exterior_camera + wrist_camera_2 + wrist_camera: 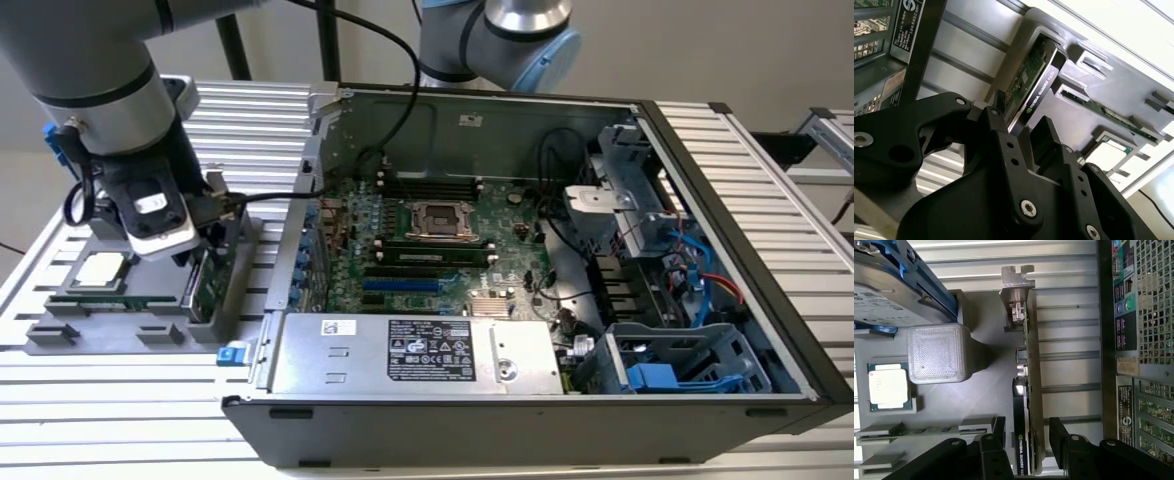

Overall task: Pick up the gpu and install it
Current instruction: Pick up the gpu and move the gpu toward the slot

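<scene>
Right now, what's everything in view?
table: one, silver slats, under everything.
computer case: one, black, open, on the table.
motherboard: one, green, inside the case.
power supply: one, silver, inside the case.
tray: one, grey, beside the case, exterior view's left.
gpu: one, green and black, on edge in the tray.
processor chip: one, silver, in a tray pocket.
hard drive: one, silver, blue frame, at the tray.
gripper: one, black, open, straddling the gpu.

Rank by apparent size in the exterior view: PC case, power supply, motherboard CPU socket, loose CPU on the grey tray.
1. PC case
2. power supply
3. CPU socket and loose CPU: these look about alike. They sit at different distances from the camera, so I won't rank one over the other.
</scene>
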`<state>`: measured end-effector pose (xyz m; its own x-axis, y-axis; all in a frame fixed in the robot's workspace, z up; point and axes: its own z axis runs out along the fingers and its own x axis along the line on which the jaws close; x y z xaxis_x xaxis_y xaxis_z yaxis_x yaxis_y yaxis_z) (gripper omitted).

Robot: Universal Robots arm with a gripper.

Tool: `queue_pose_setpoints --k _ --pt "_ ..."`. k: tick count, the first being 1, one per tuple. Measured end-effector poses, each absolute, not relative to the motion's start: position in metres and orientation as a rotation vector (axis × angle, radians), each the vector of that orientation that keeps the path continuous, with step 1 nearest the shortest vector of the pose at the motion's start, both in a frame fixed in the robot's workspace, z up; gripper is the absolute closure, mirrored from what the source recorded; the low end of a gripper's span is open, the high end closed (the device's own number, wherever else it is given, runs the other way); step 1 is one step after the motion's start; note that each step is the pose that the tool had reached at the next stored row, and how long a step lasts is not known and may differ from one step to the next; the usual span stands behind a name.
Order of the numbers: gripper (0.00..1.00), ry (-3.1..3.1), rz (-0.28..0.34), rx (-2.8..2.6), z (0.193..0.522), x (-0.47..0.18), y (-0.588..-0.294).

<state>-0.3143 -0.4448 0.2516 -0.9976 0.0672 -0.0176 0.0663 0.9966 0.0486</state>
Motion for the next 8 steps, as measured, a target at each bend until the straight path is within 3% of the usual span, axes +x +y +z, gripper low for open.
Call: queue_pose_setpoints --k 8 --pt "0.00 3.120 0.075 0.101 0.2477 -0.3143 -0.4448"
